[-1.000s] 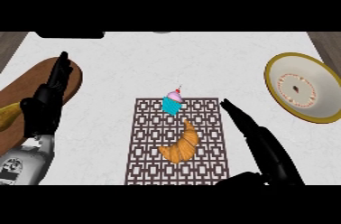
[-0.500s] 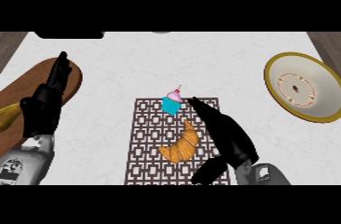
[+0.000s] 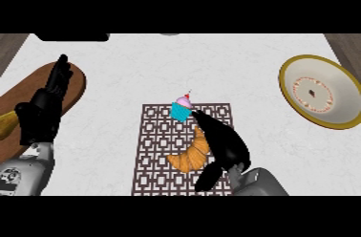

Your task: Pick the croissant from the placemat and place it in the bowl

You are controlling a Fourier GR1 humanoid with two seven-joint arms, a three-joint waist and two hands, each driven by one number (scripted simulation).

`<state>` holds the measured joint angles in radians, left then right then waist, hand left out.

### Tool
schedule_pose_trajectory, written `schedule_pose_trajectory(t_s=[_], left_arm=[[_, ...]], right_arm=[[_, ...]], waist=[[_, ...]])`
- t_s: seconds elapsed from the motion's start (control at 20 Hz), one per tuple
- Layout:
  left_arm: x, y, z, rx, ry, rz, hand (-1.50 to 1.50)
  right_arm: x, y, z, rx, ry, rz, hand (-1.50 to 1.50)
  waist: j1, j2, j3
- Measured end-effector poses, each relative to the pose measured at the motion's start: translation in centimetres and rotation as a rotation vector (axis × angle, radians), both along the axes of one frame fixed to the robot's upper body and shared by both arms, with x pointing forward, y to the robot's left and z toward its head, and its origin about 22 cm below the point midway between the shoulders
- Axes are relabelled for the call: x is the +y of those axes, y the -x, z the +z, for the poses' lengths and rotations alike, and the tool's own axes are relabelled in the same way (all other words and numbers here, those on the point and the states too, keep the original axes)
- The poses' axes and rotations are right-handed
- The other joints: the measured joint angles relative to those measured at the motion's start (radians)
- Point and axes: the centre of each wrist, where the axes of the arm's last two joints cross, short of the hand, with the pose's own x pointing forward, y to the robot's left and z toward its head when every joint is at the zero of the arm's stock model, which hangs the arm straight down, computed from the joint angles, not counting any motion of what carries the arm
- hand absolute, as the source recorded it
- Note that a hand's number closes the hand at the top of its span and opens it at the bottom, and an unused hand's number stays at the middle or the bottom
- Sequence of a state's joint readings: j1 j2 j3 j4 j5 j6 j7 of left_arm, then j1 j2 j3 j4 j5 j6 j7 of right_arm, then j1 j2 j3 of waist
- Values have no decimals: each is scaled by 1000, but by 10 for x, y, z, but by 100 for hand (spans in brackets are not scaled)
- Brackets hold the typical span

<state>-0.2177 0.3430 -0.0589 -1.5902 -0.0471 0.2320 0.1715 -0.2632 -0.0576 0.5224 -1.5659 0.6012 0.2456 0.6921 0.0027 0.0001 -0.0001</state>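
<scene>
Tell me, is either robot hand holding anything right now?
Nothing is held. The right robot hand lies open over the croissant, fingers straight; the left robot hand rests open.

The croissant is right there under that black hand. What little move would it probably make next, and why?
Probably curl the right hand round the croissant. The hand lies over the pastry's right side on the placemat, fingers straight, nothing gripped yet. The cupcake stands close by its fingertips, so closing in place seems safer than reaching on. The bowl waits to the right.
</scene>
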Motion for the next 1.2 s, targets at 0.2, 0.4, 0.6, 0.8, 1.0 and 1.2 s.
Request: schedule_pose_trajectory(t_s=[0.2,0.4,0.6,0.8,1.0,1.2], left_arm=[[-2,-1,-4,3,3,2,0],[-2,-7,-6,4,2,0,0],[0,-8,-1,2,1,-6,0],[-4,-1,4,-4,1,-6,0],[-11,6,-3,0,2,-5,0],[-7,6,4,-2,-2,-4,0]], right_arm=[[5,-7,-13,11,7,-6,-150],[11,-6,-28,18,5,2,-150],[18,-16,-40,16,-1,4,-150],[15,-15,-52,-18,26,40,150],[13,-22,-54,-74,37,73,150],[16,-20,-57,-116,19,80,150]], waist=[[-1,0,0],[-1,0,0],[1,0,0],[0,-6,-2],[0,-9,-2],[-1,-11,-2]])
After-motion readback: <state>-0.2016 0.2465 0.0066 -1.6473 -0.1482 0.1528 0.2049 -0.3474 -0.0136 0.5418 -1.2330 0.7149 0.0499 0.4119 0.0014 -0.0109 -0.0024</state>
